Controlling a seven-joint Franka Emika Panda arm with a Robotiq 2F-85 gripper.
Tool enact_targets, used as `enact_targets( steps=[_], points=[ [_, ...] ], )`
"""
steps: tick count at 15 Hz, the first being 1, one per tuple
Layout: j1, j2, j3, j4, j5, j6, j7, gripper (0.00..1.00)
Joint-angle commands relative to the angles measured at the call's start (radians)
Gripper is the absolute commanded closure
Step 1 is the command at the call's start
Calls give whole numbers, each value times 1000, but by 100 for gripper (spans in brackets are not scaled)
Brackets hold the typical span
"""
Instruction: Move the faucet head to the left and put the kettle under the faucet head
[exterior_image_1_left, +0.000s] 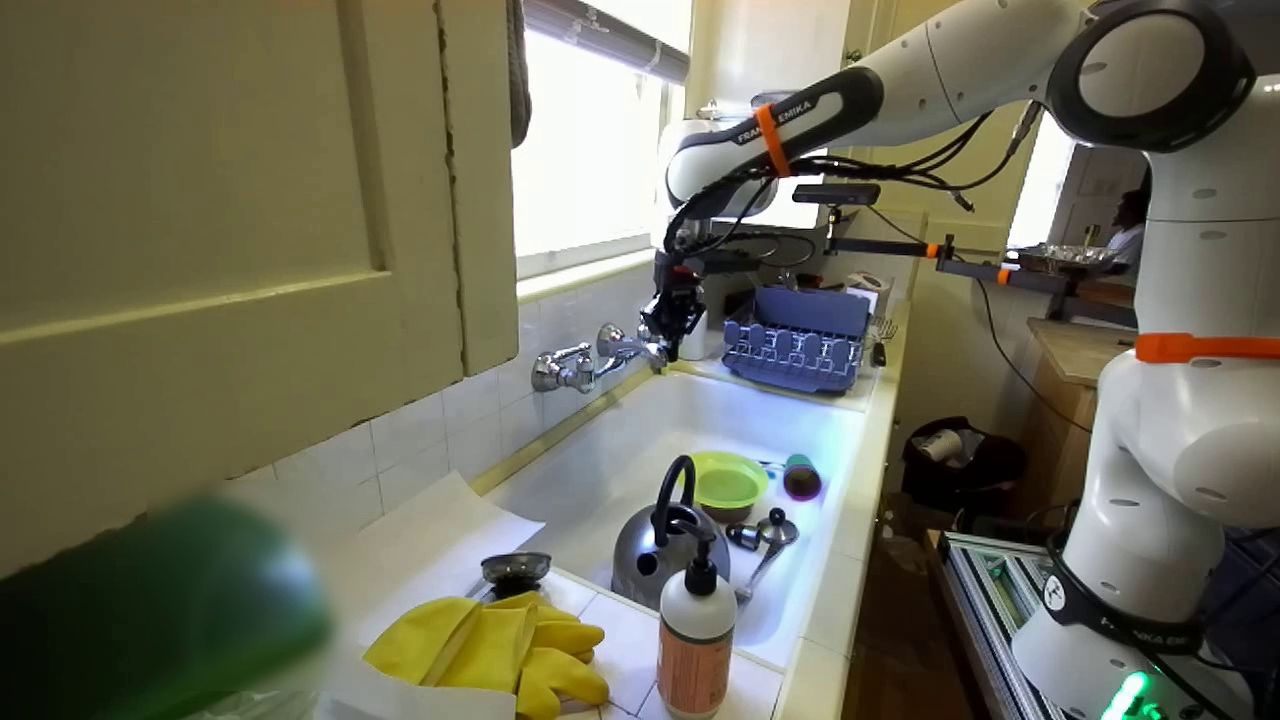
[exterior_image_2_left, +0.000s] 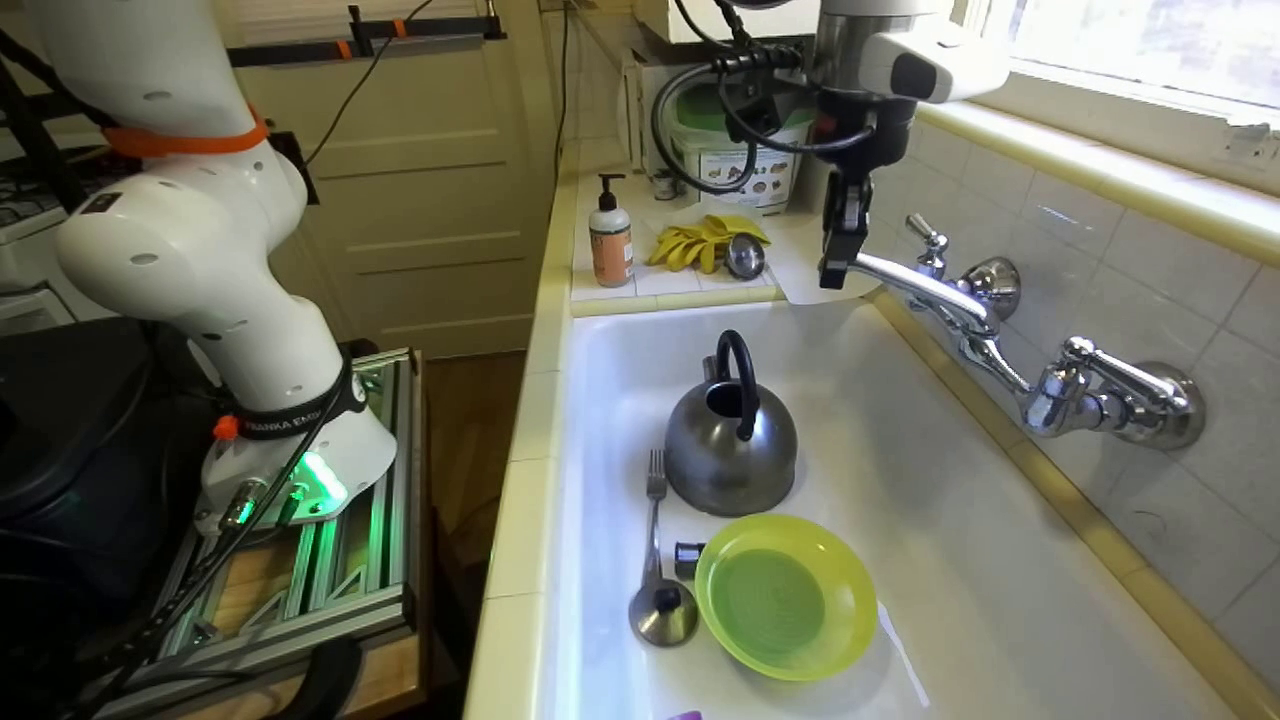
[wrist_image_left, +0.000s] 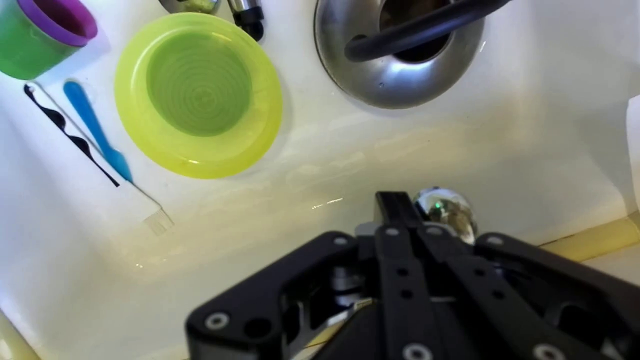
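The kettle (exterior_image_1_left: 632, 560) stands upright in the sink with its dark arched handle up. It also shows in an exterior view (exterior_image_2_left: 725, 470) and at the top of the wrist view (wrist_image_left: 390, 85). The faucet head (exterior_image_2_left: 925, 290) is a thin chrome spout reaching out over the sink from the wall tap. Its rounded shiny end (wrist_image_left: 448, 210) shows in the wrist view. My gripper (exterior_image_2_left: 840, 270) is shut, with its fingers together and nothing seen between them. The fingertips (wrist_image_left: 400, 207) are right beside the spout's end; I cannot tell if they touch it.
A yellow-green bowl (exterior_image_2_left: 785, 600), a fork (exterior_image_2_left: 655, 490) and a green cup (exterior_image_1_left: 800, 477) lie in the sink (exterior_image_2_left: 960, 560). A soap bottle (exterior_image_2_left: 611, 240) and yellow gloves (exterior_image_2_left: 700, 243) are on the counter. A dish rack (exterior_image_1_left: 800, 340) stands at the sink's other end.
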Motion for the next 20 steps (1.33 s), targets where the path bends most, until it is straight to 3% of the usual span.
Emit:
enact_targets(
  steps=[1, 5, 6, 8, 16, 17, 20],
  points=[
    [43, -99, 11, -110, -120, -44, 33, 100],
    [70, -225, 42, -236, -219, -79, -65, 100],
    [75, -257, 50, -274, -231, -60, -108, 74],
    [84, -308, 59, -334, -220, -42, -196, 68],
    [116, -337, 32, -375, -165, -55, -650, 7],
    [120, -323, 29, -367, -164, -56, -703, 1],
    [125, -319, 16, -391, -154, -39, -875, 0]
  ],
)
